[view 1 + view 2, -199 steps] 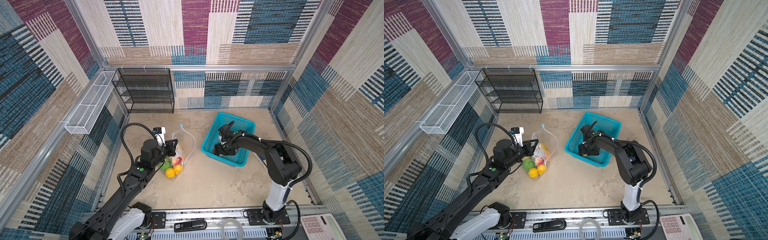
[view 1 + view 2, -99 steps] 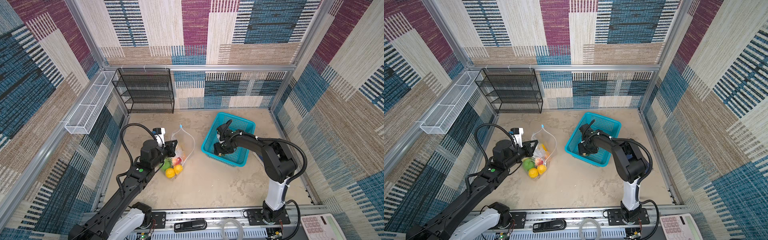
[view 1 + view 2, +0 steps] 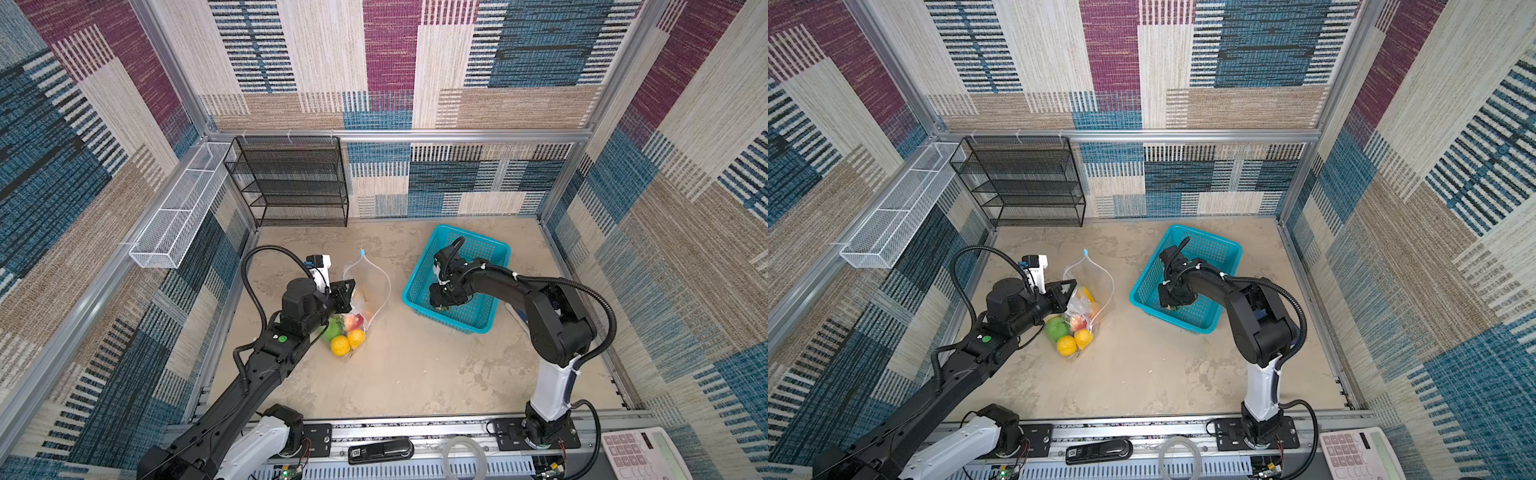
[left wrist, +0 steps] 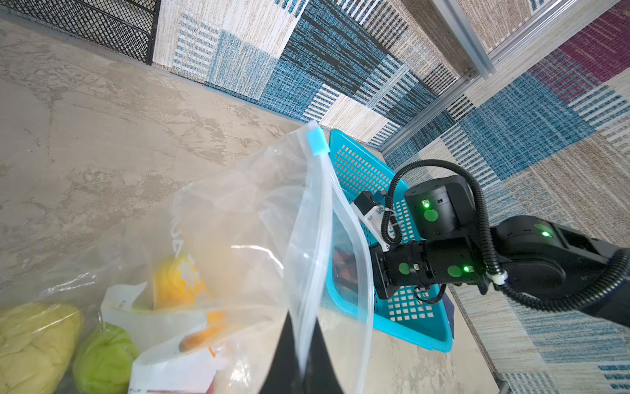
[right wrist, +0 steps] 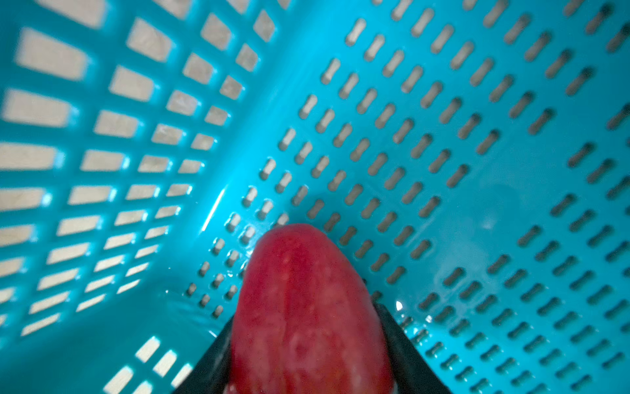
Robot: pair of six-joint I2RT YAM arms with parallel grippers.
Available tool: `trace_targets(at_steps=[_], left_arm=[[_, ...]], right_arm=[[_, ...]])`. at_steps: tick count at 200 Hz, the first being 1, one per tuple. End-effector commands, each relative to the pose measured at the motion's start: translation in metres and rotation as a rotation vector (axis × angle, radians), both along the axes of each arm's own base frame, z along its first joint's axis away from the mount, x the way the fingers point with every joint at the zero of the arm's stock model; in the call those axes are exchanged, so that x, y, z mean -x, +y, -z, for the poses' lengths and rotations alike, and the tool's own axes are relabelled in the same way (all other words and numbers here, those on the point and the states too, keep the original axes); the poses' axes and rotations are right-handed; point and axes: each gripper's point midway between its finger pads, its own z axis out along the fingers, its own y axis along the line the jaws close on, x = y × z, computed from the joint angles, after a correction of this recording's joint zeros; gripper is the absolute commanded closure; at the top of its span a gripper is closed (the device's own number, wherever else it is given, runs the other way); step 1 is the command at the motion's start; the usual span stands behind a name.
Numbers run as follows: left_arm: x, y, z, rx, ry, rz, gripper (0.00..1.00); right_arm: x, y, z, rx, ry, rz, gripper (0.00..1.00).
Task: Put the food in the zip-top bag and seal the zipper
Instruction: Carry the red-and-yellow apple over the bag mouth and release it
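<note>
The clear zip-top bag (image 3: 368,286) (image 3: 1090,282) lies on the floor with its mouth held open. My left gripper (image 3: 345,291) (image 4: 301,317) is shut on the bag's rim. The zipper strip runs up to its light-blue slider (image 4: 317,143) (image 3: 362,252). Food inside the bag includes a green piece (image 3: 332,332), a yellow one (image 3: 340,345) and an orange one (image 3: 356,337). My right gripper (image 3: 442,301) (image 5: 305,314) is down inside the turquoise basket (image 3: 478,245) (image 5: 443,136). Its fingers press both sides of a red food piece (image 5: 303,300).
A black wire shelf (image 3: 291,183) stands against the back wall, and a white wire tray (image 3: 178,212) hangs on the left wall. A calculator (image 3: 640,453) and a black handheld device (image 3: 380,451) lie on the front rail. The basket sits right of the bag.
The right gripper's jaws have closed in on the red food inside the basket, and that arm shifted slightly. The left gripper and bag have stayed put.
</note>
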Motion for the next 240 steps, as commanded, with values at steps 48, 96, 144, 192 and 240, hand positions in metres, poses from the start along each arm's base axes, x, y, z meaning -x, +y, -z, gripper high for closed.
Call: trace_targets(at_steps=[48, 96, 144, 192, 240], left_arm=[[-0.009, 0.001, -0.008, 0.011, -0.021, -0.022, 1.00], [-0.015, -0.005, -0.009, 0.036, -0.014, -0.009, 1.00], [-0.017, -0.006, -0.010, 0.037, -0.011, -0.008, 1.00], [-0.012, -0.004, -0.009, 0.034, -0.003, -0.010, 1.00], [-0.009, -0.002, -0.009, 0.038, -0.003, -0.016, 1.00]], right_arm=[[-0.023, -0.007, -0.068, -0.111, -0.148, 0.013, 0.57], [-0.026, 0.015, -0.143, -0.258, -0.283, -0.087, 0.58], [-0.004, 0.103, -0.199, -0.402, -0.379, -0.326, 0.58], [0.025, 0.184, -0.230, -0.534, -0.430, -0.508, 0.59], [0.035, 0.214, -0.195, -0.485, -0.407, -0.521, 0.59]])
